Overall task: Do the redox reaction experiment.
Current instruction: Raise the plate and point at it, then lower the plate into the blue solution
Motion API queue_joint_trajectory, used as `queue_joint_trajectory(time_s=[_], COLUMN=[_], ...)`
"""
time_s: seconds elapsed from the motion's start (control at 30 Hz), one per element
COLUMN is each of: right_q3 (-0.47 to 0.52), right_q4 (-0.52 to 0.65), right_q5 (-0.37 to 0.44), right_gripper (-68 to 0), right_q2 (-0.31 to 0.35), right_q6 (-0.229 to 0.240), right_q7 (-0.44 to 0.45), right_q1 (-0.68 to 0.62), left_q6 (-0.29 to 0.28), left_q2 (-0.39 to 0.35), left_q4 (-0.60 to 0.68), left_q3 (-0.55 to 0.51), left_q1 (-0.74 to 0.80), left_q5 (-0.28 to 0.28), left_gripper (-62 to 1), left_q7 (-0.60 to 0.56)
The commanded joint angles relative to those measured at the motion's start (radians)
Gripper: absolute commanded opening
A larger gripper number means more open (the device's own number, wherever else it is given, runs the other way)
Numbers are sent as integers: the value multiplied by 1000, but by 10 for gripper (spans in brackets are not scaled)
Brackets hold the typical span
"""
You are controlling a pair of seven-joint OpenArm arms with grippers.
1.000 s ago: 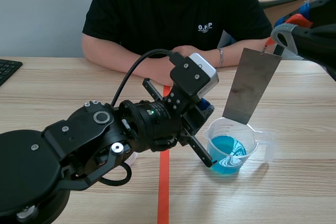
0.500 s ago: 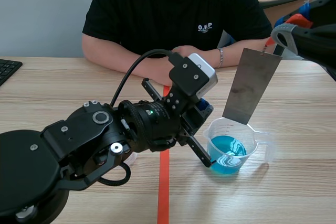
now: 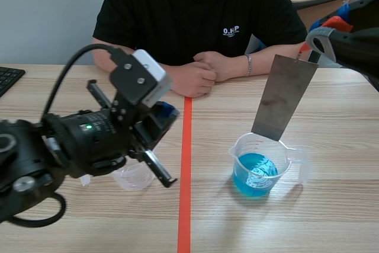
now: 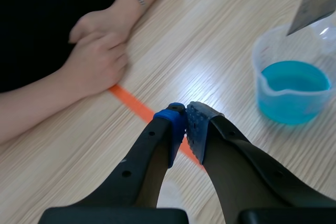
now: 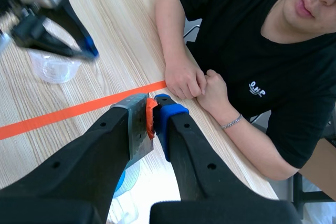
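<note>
Tabletop (image 3: 331, 217): pale wood, with an orange tape line (image 3: 185, 205) running from the near edge to the far edge through the middle. A person (image 3: 195, 16) sits at the far edge, hands clasped on the wood by the line's far end. Your left arm (image 3: 71, 146) hangs over the left half. The left end effector (image 4: 186, 129) is closed, pads touching and nothing between them, so it is idle. Your right end effector (image 5: 153, 116), raised near the right edge, is clamped on the red clip at the top end of the metal sheet (image 3: 284, 96). The sheet hangs long axis near upright, leaning slightly. Its lower end is at the far rim of the beaker (image 3: 260, 164) and looks clear of the blue solution (image 3: 254, 173). The beaker stands right of the line, toward the near edge. A small clear cup (image 3: 135, 176) sits left of the line under the left arm. Judgement: the dip is next. The beaker lies straight below the sheet, slightly toward you. The right arm is the nearer one, so lower it along the sheet's own axis.
</note>
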Motion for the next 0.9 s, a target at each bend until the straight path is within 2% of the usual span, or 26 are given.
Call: queue_joint_trajectory(time_s=[0.0,0.2,0.33,0.47,0.63,0.87], right_q3=[8,8,8,8,8,7], right_q4=[10,10,10,10,10,-5], right_q5=[11,11,11,11,11,11], right_gripper=[-660,-660,-660,-660,-660,-660], right_q2=[8,8,8,8,8,8], right_q6=[6,6,6,6,6,6], right_q7=[8,8,8,8,8,21], right_q1=[6,6,6,6,6,6], left_q6=[24,128,186,216,216,212], left_q2=[-48,-175,-185,-184,-125,-11], left_q4=[42,130,137,137,137,137], left_q3=[-50,-281,-438,-554,-649,-710], left_q1=[74,393,598,772,941,1072], left_q5=[-2,-3,-3,-15,-25,-13], left_gripper=[-560,-560,-560,-560,-560,-560], left_q7=[-15,-82,-98,-124,-135,-135])
